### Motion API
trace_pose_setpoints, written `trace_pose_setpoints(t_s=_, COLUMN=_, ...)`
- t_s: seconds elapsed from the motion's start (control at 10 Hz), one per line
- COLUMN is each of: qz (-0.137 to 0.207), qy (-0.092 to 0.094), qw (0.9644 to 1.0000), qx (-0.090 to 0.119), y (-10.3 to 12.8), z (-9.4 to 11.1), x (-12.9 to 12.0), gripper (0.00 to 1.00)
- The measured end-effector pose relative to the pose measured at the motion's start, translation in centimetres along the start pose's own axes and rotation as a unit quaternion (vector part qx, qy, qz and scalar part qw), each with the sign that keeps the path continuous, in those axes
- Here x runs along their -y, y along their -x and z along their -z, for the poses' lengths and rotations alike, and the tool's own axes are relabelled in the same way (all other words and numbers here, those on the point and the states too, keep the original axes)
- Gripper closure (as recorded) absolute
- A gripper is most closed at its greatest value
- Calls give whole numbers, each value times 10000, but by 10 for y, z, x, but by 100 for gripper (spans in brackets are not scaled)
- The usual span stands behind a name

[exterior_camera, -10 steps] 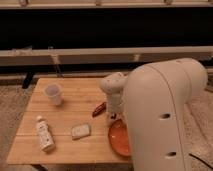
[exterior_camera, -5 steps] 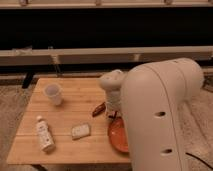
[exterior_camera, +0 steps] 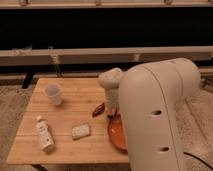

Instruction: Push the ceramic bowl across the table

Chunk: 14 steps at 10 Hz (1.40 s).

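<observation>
our gripper (exterior_camera: 112,107) hangs at the ceramic bowl's (exterior_camera: 116,134) far rim, near right on the table (exterior_camera: 75,102); we judge the push barely begun.

A: Where's the bowl (exterior_camera: 116,134)?
B: Orange-red, glossy, upright at the worktop's (exterior_camera: 70,107) near right edge, half hidden by the arm.
A: The pincer (exterior_camera: 113,114)?
B: Just over the bowl's far rim.

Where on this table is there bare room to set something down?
The table is bare along the back edge behind the white cup, and in the middle between cup, bottle and sponge. The right side is crowded: the ceramic bowl, a dark red object, and the claw above the bowl.
</observation>
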Motion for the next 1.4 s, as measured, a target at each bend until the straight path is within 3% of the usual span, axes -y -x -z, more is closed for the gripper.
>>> trace_pose_setpoints(t_s=1.4, qz=362, qy=-35, qw=9993, qx=80, y=28, z=11, x=-27, gripper=35)
